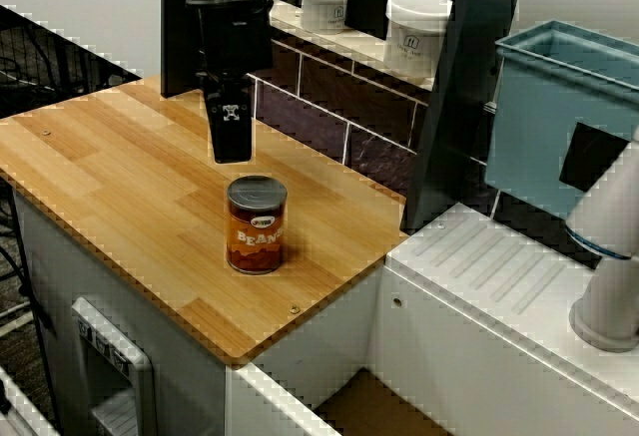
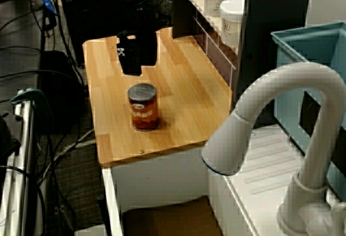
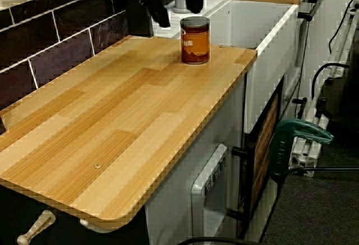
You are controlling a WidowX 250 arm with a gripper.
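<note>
Bean can (image 1: 257,224): orange-brown label, white lettering, dull grey lid. It stands upright on the wooden counter (image 1: 120,177), at 5 o'clock from the counter's middle in the view from above and near the front edge.

Gripper (image 1: 231,147): black, pointing down, at 11 o'clock from the can and apart from it. In the low view along the counter its fingers (image 3: 159,10) are parted moderately wide, holding and touching nothing.

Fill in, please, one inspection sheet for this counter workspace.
Surface: wooden counter, holds one can.
Work items: beans can, upright, standing free near the counter's edge.
Clutter: three white jars on the tiled ledge behind.
Gripper: hangs above the counter behind the can, fingers apart, holding nothing.
Cables: black cables on the floor beside the counter.
Surroundings: white faucet, teal bin, dark tiles.
</note>
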